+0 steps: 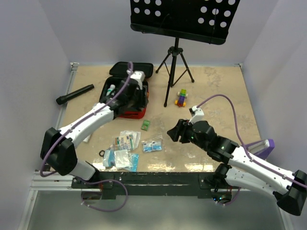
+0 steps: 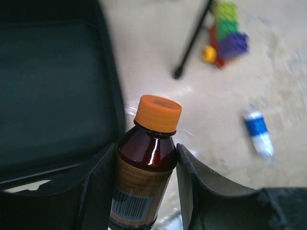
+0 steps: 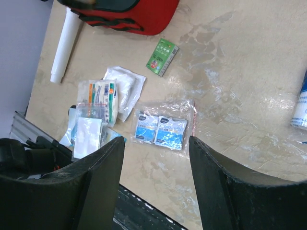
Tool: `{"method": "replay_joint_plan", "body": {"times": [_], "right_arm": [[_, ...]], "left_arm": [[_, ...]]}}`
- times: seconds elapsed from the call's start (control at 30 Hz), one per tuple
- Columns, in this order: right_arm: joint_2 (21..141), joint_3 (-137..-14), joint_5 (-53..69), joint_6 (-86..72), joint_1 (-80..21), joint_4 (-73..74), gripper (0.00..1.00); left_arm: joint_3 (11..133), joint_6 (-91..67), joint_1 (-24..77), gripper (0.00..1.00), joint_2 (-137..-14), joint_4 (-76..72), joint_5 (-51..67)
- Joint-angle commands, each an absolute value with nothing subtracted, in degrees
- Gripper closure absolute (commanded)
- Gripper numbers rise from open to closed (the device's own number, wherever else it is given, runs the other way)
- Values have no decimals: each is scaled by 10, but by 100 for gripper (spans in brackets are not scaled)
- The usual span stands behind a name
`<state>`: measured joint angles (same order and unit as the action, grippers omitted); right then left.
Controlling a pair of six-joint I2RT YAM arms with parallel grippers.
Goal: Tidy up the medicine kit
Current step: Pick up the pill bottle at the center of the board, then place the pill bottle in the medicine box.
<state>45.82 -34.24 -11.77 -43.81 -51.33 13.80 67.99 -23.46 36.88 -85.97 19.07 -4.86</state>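
At the far left of a tan table, the medicine kit [image 1: 130, 114], a red zip case, lies open with its black-lined lid behind it. The left gripper [image 2: 146, 152] hangs over the case, its fingers pressed against both sides of an amber bottle [image 2: 144, 187] with an orange cap. The right gripper [image 3: 156, 143] hovers above the near middle of the table, jaws apart and holding nothing. Below it lie a clear bag of blue sachets [image 3: 160, 130], a small green box [image 3: 162, 56] and a cluster of packets [image 3: 103, 103]. A black flashlight [image 1: 75, 94] lies left of the case.
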Motion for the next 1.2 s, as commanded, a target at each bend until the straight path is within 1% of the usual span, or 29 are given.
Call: {"method": "replay_joint_plan", "body": {"times": [0.0, 0.07, 0.17, 0.37, 0.47, 0.73, 0.9, 1.0, 1.03, 1.07, 1.13, 1.17], "right_arm": [[452, -361, -109, -422, -514, 118, 39], [462, -360, -109, -415, -514, 113, 39], [473, -356, -104, -406, -514, 98, 39], [495, -353, -91, -392, -514, 70, 39], [501, -360, -89, -386, -514, 69, 39], [503, -363, -80, -378, -514, 67, 39], [509, -363, -81, -371, -514, 68, 39], [514, -366, -84, -367, -514, 68, 39], [516, -366, -84, -366, -514, 68, 39], [518, -366, -84, -365, -514, 67, 38], [520, -366, -84, -364, -514, 66, 39], [523, -366, -83, -364, -514, 65, 38]], "left_arm": [[723, -214, 283, 86, -841, 215, -119], [746, -199, 256, 85, -867, 221, -136], [788, -187, 220, 85, -938, 227, -145], [899, -186, 198, 86, -1089, 262, -170], [915, -188, 189, 87, -1133, 265, -205], [913, -214, 163, 86, -1179, 245, -231], [931, -236, 150, 84, -1206, 243, -245], [945, -238, 147, 80, -1217, 243, -237], [949, -238, 146, 78, -1220, 244, -235], [954, -236, 146, 74, -1223, 244, -230], [961, -234, 146, 62, -1227, 248, -224], [964, -234, 146, 59, -1228, 250, -222]]}}
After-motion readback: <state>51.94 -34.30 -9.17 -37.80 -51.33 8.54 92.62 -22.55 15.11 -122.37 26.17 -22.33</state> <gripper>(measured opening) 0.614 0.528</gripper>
